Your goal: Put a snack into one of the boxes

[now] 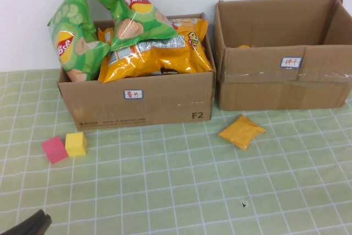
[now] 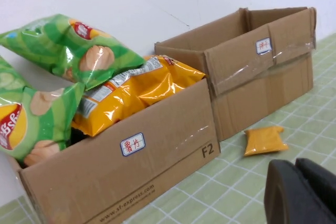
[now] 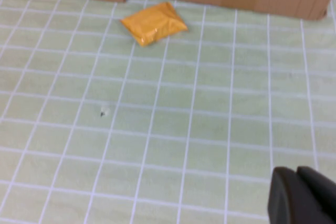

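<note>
You see little of the robot. The left gripper is matte black, with rounded, bulky edges. The right gripper looks alike.

I see two boxes side by side: chip bags fill the left box; a snack packet lies before the right box; two blocks sit front-left.
</note>
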You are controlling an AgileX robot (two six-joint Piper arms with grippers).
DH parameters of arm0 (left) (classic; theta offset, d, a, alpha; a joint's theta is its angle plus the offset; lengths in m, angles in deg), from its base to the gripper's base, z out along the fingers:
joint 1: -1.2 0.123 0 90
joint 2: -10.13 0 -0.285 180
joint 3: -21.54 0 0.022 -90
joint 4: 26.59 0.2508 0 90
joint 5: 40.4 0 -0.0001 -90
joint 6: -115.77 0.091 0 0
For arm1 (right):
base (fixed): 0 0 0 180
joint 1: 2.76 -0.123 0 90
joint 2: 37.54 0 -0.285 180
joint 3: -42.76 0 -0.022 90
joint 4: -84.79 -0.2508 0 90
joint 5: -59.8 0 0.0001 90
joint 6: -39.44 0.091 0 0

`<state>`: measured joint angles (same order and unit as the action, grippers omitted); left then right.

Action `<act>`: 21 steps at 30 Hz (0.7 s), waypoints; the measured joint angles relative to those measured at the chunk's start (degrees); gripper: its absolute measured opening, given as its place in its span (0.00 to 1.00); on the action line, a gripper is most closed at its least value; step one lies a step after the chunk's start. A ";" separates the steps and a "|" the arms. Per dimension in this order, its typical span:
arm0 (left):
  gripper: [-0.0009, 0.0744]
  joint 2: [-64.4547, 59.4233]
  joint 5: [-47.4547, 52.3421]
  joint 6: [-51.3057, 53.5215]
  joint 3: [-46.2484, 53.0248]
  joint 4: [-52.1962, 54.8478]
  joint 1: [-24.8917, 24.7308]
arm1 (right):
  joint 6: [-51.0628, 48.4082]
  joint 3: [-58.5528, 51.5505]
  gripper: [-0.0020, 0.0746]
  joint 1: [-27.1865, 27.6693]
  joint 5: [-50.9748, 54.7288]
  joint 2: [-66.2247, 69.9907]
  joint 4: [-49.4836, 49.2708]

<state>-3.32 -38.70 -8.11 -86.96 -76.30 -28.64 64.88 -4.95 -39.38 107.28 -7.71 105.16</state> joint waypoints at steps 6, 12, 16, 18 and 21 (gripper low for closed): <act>0.01 0.00 1.04 0.00 0.00 -2.76 0.00 | 2.08 -4.34 0.03 0.00 -0.56 -3.48 -0.20; 0.01 0.00 4.59 0.00 0.00 -11.89 0.00 | 2.45 -6.08 0.03 0.00 -1.22 -3.51 -0.45; 0.01 0.00 5.90 0.00 0.00 -15.44 0.00 | 2.45 -6.08 0.03 0.00 -1.23 -3.51 -0.45; 0.01 0.00 6.02 0.00 0.09 -16.43 0.00 | 2.45 -6.08 0.02 0.00 -1.33 -3.51 -0.45; 0.01 0.23 7.01 0.00 0.91 -15.24 0.69 | 2.45 -6.08 0.02 0.00 -1.33 -3.61 -0.45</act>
<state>-3.09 -31.69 -8.11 -86.05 -91.54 -27.95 67.33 -11.03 -39.38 105.95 -11.32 104.71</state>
